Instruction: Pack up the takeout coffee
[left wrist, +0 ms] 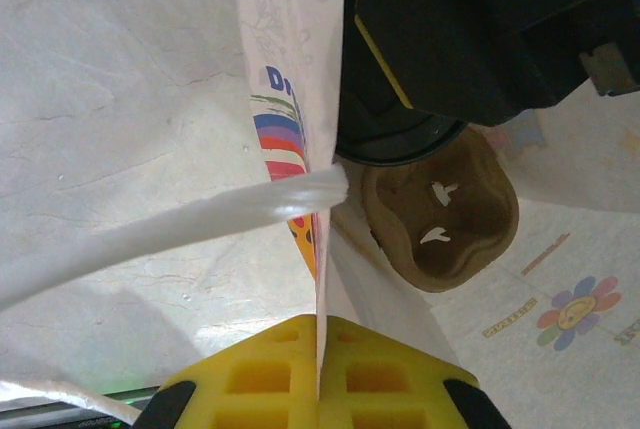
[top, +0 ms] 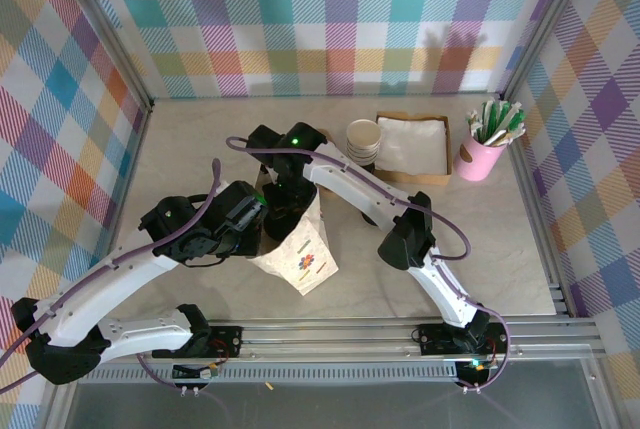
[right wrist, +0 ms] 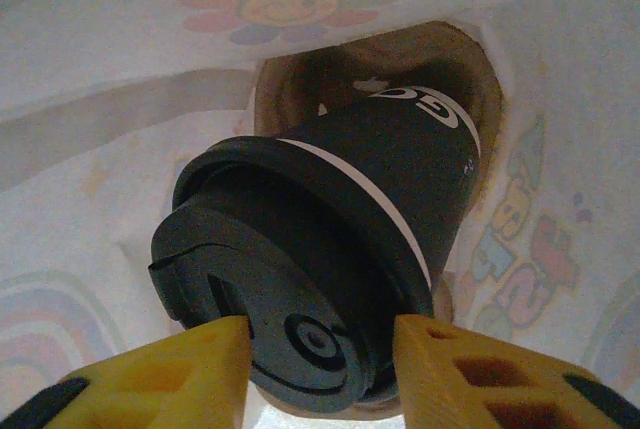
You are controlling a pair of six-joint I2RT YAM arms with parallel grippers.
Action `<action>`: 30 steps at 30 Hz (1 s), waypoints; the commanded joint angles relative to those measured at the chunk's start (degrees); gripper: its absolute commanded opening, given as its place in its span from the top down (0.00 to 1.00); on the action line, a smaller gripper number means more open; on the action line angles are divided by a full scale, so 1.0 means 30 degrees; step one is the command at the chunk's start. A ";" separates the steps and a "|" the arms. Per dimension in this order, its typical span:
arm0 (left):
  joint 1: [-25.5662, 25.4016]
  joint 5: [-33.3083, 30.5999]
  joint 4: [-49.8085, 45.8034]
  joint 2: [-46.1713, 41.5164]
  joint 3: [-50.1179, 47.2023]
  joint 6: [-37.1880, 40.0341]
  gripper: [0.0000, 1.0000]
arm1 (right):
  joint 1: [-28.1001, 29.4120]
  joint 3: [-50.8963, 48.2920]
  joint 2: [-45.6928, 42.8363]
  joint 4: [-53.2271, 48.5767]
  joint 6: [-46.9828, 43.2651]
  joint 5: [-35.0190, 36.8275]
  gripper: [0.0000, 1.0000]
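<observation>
The takeout coffee point(right wrist: 370, 199), a dark grey cup with a black lid, hangs tilted inside the white printed paper bag point(top: 303, 254). My right gripper point(right wrist: 320, 354) is shut on its lid, a yellow finger on each side. Below the cup's base lies a brown pulp cup carrier point(right wrist: 455, 69) at the bottom of the bag. In the left wrist view the carrier point(left wrist: 450, 239) shows inside the bag, and the cup's dark rim point(left wrist: 395, 139) sits just above it under the right gripper's black body. My left gripper point(left wrist: 320, 359) is shut on the bag's edge point(left wrist: 300, 69), holding it open.
At the back right stand a stack of white-rimmed cups point(top: 363, 139), a brown tray of white napkins point(top: 415, 144) and a pink cup of packets point(top: 485, 149). Checked walls close in both sides and the back.
</observation>
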 commanded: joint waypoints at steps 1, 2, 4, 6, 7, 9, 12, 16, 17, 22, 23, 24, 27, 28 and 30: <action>0.0043 0.0768 -0.2049 0.0070 0.0233 0.0290 1.00 | -0.0945 0.0088 0.1206 -0.1527 0.0728 0.1979 0.53; 0.0044 0.0753 -0.2049 0.0062 0.0234 0.0281 1.00 | -0.0942 0.0060 0.1239 -0.1582 0.0701 0.2044 0.52; 0.0040 0.0766 -0.2054 0.0113 0.0223 0.0298 1.00 | -0.0946 -0.0019 0.1352 -0.1469 0.0456 0.2020 0.50; 0.0044 0.0801 -0.2054 0.0110 0.0219 0.0321 1.00 | -0.0931 -0.0022 0.1435 -0.1228 0.0063 0.1702 0.46; 0.0044 0.0778 -0.2055 0.0085 0.0222 0.0309 1.00 | -0.0943 -0.0048 0.1425 -0.1095 -0.0072 0.1543 0.44; 0.0044 0.0756 -0.2051 0.0117 0.0247 0.0298 1.00 | -0.0945 -0.0253 0.1375 -0.0652 -0.0553 0.1051 0.40; 0.0044 0.0808 -0.2070 0.0180 0.0303 0.0397 1.00 | -0.0946 -0.0593 0.1174 -0.0204 -0.1135 0.0714 0.35; 0.0046 0.0836 -0.2065 0.0220 0.0311 0.0456 1.00 | -0.0941 -0.1271 0.0807 0.0469 -0.1798 0.0438 0.31; 0.0044 0.0836 -0.2064 0.0235 0.0319 0.0449 1.00 | -0.0945 -0.1268 0.0804 0.0521 -0.1875 0.0490 0.31; 0.0044 0.0835 -0.2022 0.0278 0.0299 0.0444 1.00 | -0.0909 -0.1176 0.0789 0.0887 -0.2347 0.0743 0.27; 0.0044 0.0807 -0.2020 0.0237 0.0305 0.0442 1.00 | -0.0883 -0.1169 0.0749 0.0931 -0.2389 0.0920 0.27; 0.0044 0.0825 -0.1988 0.0236 0.0298 0.0442 1.00 | -0.0821 -0.1151 0.0709 0.0990 -0.2391 0.1289 0.27; 0.0044 0.0890 -0.1960 0.0264 0.0282 0.0470 1.00 | -0.0751 -0.1171 0.0615 0.1235 -0.2537 0.2027 0.26; 0.0044 0.0881 -0.1964 0.0258 0.0293 0.0486 1.00 | -0.0713 -0.1169 0.0599 0.1310 -0.2576 0.2227 0.26; 0.0042 0.0866 -0.1973 0.0237 0.0275 0.0487 1.00 | -0.0653 -0.1170 0.0602 0.1353 -0.2600 0.2359 0.25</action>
